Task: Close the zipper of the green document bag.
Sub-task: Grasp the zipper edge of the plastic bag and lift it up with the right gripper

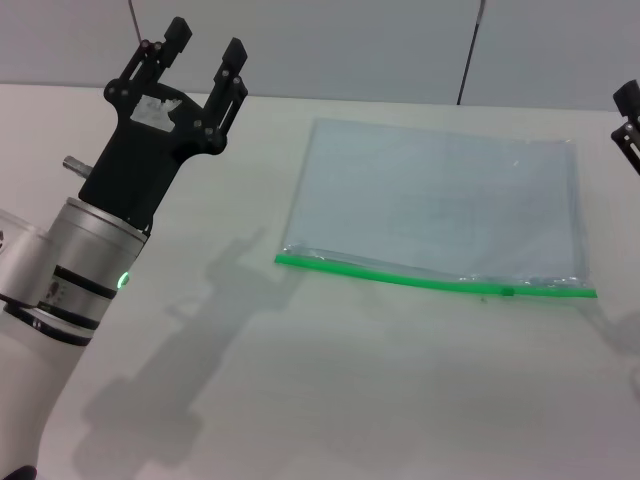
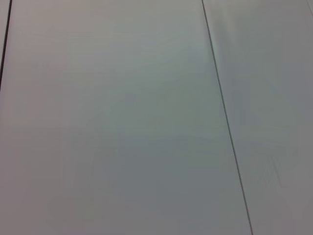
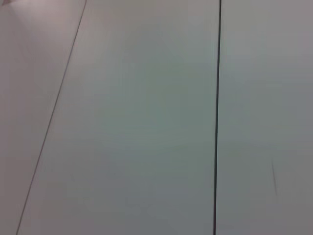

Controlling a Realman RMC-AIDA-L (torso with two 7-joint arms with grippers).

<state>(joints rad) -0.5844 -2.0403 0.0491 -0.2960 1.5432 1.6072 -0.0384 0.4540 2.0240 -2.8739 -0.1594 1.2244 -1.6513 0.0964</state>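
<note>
The green document bag (image 1: 440,200) lies flat on the white table (image 1: 330,380), right of centre in the head view. Its zipper (image 1: 400,276) runs as a bright green strip along the near long edge, and the small darker slider (image 1: 507,292) sits toward that strip's right end. My left gripper (image 1: 205,48) is raised at the upper left, well away from the bag, open with nothing between its fingers. Only a sliver of my right gripper (image 1: 628,120) shows at the right edge, beyond the bag's far right corner. Both wrist views show only plain grey wall panels.
A grey panelled wall (image 1: 380,45) stands behind the table's far edge. The left arm's shadow (image 1: 190,330) falls on the table in front of the bag's left end.
</note>
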